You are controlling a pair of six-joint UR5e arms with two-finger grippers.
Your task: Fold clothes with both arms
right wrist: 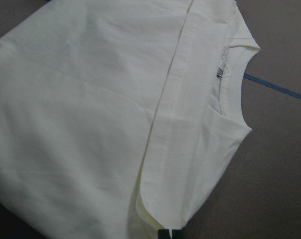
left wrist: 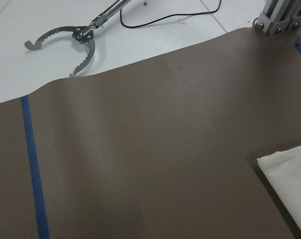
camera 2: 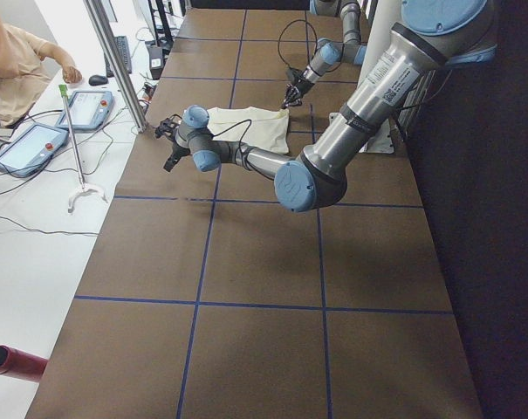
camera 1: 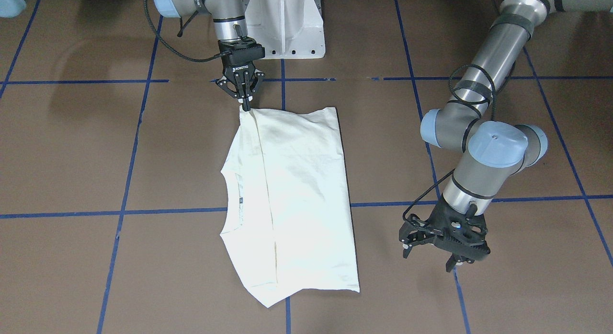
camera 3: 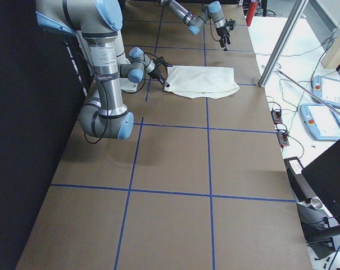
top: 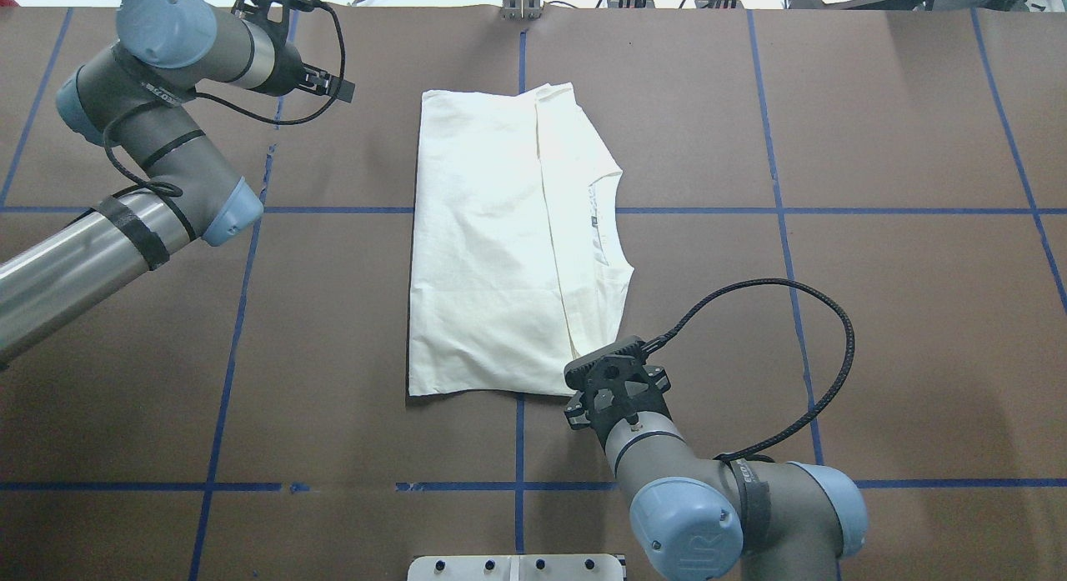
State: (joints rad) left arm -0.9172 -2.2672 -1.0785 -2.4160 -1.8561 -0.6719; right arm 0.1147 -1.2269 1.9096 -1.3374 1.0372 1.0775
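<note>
Readable text: white "ROBOTIQ" lettering [camera 1: 241, 66] on the black body of the right hand [camera 1: 245, 105], and a "UR" mark on the right arm's blue joint cap [top: 685, 529]. The small dark label [right wrist: 219, 73] inside the collar [camera 1: 233, 200] is too small to read.

Right hand: its jaws are pinched together on one corner of the shirt [camera 1: 306, 180], where the table [camera 1: 72, 147] meets the cloth. In the overhead view the wrist mount hides the fingers. The right wrist view shows only a black fingertip [right wrist: 170, 234] at the bottom edge, touching the shirt's edge.

Left hand [camera 1: 431, 258]: fingers spread, holding nothing, above bare table and well apart from the shirt, off its far end on the side away from the collar. The left wrist view catches only one shirt corner, cut off at the frame's lower right. A metal grabber [left wrist: 75, 37] lies beyond the table edge.

Shirt: lies flat, folded to a long rectangle with the plain cream face up. Its long axis runs straight out from the right hand toward the table's far edge. The collar opens on the long edge that starts at the right hand. A folded flap [right wrist: 90, 99] covers the other part, so I cannot make out the sleeves.
</note>
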